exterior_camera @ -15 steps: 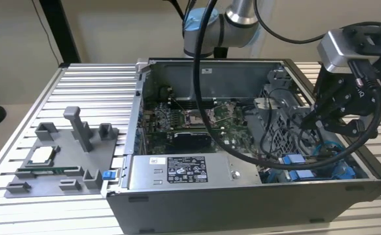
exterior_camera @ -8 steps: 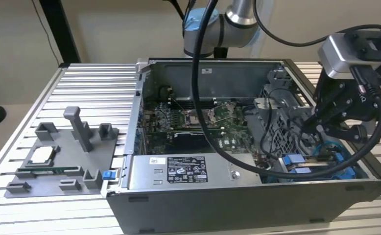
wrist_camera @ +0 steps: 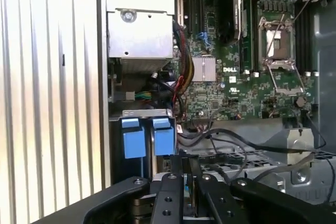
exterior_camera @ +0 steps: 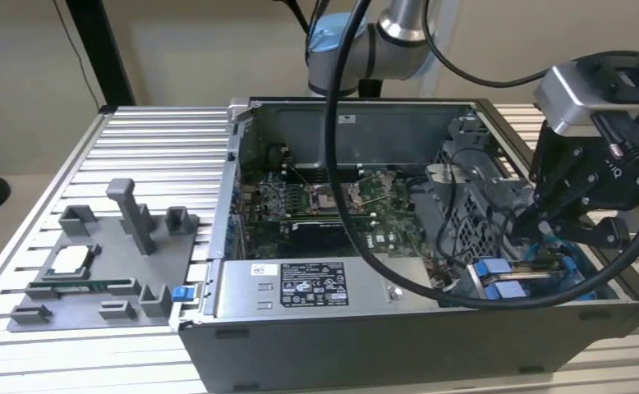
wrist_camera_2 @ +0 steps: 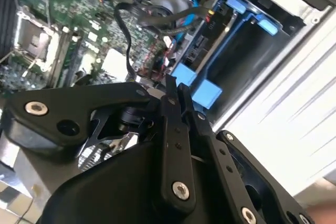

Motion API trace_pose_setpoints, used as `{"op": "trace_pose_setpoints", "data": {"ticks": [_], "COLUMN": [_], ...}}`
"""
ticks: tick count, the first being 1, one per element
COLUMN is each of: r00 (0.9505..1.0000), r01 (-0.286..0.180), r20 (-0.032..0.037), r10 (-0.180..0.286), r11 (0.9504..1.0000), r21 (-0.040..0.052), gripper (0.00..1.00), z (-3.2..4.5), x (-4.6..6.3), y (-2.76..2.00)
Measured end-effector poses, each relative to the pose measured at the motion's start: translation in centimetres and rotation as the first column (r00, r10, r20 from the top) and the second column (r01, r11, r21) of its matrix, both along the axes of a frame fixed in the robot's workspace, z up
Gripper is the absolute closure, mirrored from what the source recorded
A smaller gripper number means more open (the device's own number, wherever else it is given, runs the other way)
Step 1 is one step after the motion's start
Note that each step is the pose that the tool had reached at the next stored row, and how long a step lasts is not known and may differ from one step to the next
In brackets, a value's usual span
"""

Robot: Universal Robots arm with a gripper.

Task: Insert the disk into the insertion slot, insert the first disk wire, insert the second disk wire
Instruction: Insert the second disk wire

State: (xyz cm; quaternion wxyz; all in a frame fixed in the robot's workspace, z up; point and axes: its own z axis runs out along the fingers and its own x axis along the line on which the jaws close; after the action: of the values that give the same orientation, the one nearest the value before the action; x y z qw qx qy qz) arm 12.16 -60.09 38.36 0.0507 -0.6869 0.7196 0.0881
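The disk (wrist_camera_2: 202, 51) sits in the slot (exterior_camera: 533, 275) at the case's right end (blue tabs showing). The gripper (wrist_camera_2: 176, 90) hovers just beside those tabs — fingers (wrist_camera: 181, 169) pressed together, grasping nothing.

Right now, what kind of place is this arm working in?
Probably a lab or test bench for computer assembly: an open desktop computer case with its motherboard exposed sits on a slotted aluminium table, beside a grey fixture tray holding parts. The gripper hangs over the drive bay corner.
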Motion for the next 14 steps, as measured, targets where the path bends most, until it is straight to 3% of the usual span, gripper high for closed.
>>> {"op": "trace_pose_setpoints", "data": {"ticks": [2, 4, 5, 6, 10, 14], "r00": [0.9998, 0.9994, 0.9993, 0.9991, 0.9986, 0.9979], "r01": [0.0, 0.0, 0.0, 0.001, 0.001, 0.002], "r20": [0.0223, 0.0338, 0.0375, 0.0424, 0.0521, 0.064], "r10": [0.001, 0.001, 0.002, 0.002, 0.002, 0.003], "r11": [0.9997, 0.9985, 0.9979, 0.9976, 0.9975, 0.9972], "r21": [-0.0263, -0.0548, -0.0642, -0.0695, -0.0708, -0.0743], "gripper": [1.0, 1.0, 1.0, 1.0, 1.0, 1.0], "z": [-0.01, -0.01, -0.05, -0.14, -0.8, -1.27], "x": [0.0, -0.1, -0.1, -0.1, -0.2, -0.2], "y": [0.0, 0.0, 0.01, 0.04, 0.43, 1.42]}}
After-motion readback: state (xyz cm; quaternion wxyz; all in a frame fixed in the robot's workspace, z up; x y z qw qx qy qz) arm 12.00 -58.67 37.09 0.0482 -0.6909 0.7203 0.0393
